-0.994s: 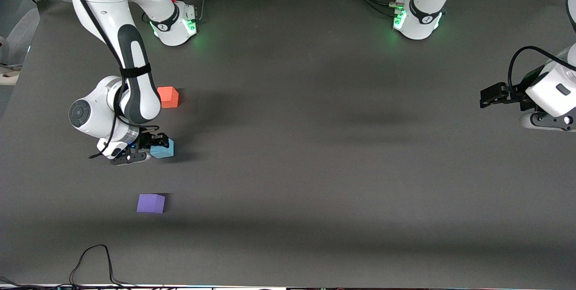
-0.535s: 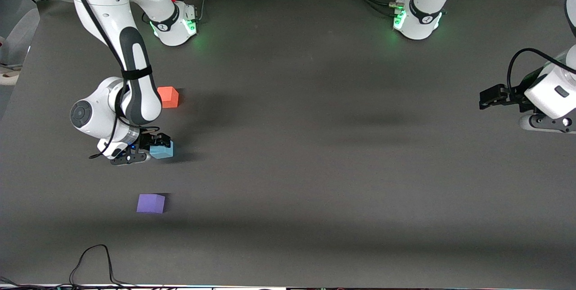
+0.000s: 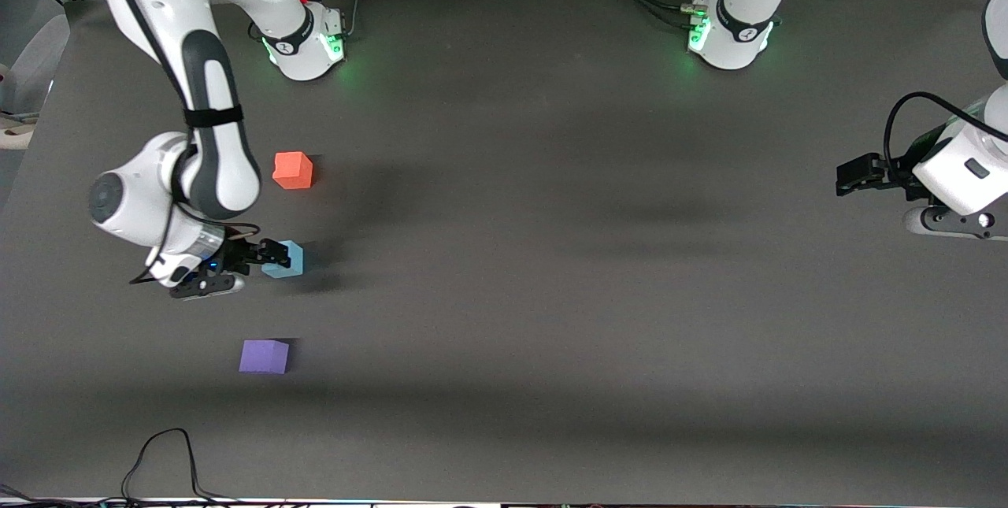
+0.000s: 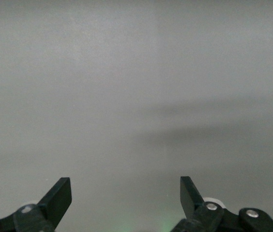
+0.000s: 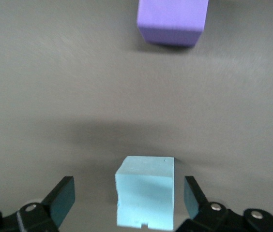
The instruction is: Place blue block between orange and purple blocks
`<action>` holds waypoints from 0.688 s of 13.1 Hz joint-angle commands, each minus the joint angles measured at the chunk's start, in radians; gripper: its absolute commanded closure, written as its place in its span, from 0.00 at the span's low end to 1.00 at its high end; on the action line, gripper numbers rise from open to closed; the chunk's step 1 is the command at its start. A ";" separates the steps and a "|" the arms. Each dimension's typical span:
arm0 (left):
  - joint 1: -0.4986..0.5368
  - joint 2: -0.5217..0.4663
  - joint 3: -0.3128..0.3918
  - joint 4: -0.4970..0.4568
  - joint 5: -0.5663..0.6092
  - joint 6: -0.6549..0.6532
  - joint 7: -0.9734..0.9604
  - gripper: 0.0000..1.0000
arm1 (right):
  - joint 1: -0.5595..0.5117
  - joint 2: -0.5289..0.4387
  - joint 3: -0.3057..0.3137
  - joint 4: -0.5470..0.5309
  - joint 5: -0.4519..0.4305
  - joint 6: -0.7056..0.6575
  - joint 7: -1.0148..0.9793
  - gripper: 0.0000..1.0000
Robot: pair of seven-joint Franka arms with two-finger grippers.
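Note:
The light blue block [image 3: 290, 263] sits on the dark table, between the orange block [image 3: 293, 170], which lies farther from the front camera, and the purple block [image 3: 264, 356], which lies nearer. My right gripper [image 3: 270, 255] is open just over the blue block. In the right wrist view the blue block [image 5: 146, 192] lies between the spread fingers of the right gripper [image 5: 128, 183] with a gap on each side, and the purple block [image 5: 173, 19] shows farther off. My left gripper [image 3: 852, 175] is open and empty [image 4: 124, 181] and waits at the left arm's end of the table.
The dark grey table mat [image 3: 551, 295] has nothing else on it. A black cable [image 3: 161, 453] loops at the table's edge nearest the front camera. The two arm bases [image 3: 303, 39] [image 3: 728, 31] stand along the back.
My right gripper has opened and let go of the blue block. The right arm has drawn back a little toward its end of the table. The blocks have stayed put.

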 commanded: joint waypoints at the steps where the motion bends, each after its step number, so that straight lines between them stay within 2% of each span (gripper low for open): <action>1: -0.009 0.006 0.009 0.023 0.000 0.000 0.009 0.00 | 0.008 -0.022 -0.055 0.154 -0.087 -0.182 0.043 0.00; 3: -0.009 0.006 0.009 0.023 0.000 0.007 0.008 0.00 | 0.015 -0.040 -0.068 0.281 -0.165 -0.331 0.181 0.00; 5: -0.008 0.006 0.009 0.023 0.000 0.010 0.009 0.00 | -0.002 -0.079 -0.034 0.393 -0.275 -0.458 0.330 0.00; 7: -0.009 0.006 0.009 0.023 0.002 0.010 0.008 0.00 | -0.132 -0.152 0.125 0.453 -0.360 -0.543 0.409 0.00; 9: -0.009 0.006 0.009 0.023 0.003 0.010 0.006 0.00 | -0.331 -0.263 0.360 0.448 -0.473 -0.549 0.433 0.00</action>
